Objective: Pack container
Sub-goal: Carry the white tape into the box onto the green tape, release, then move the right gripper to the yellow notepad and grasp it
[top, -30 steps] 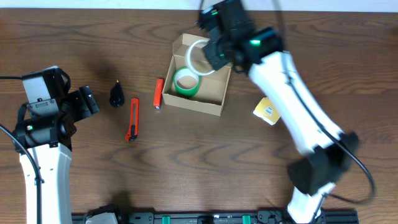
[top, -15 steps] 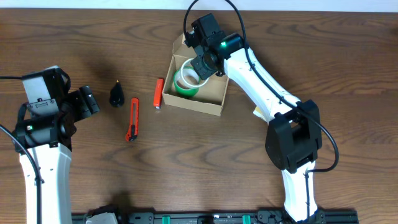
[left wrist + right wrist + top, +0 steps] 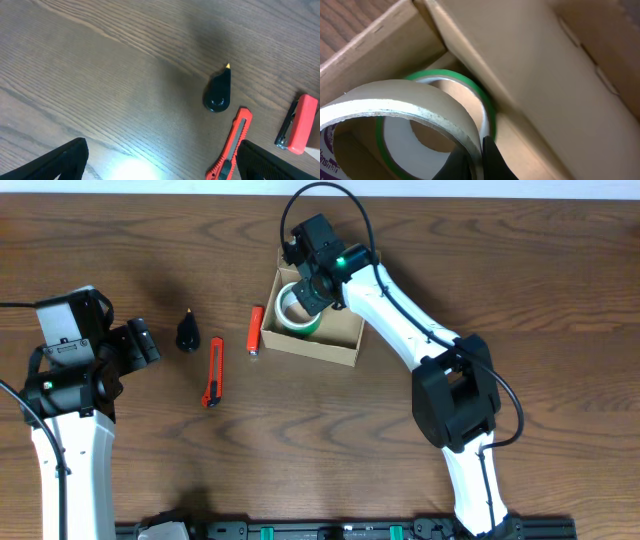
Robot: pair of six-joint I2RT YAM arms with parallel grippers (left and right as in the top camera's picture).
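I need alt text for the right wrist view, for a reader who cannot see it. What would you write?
The right gripper holds a pale tape roll by its wall, over a green tape roll that lies inside the cardboard box. A strip of wooden table shows at the upper left.

light: even, fairly bright | glare: white patch on table (image 3: 125, 169) (left wrist view) | blur: right-wrist close-up soft | shadows: faint
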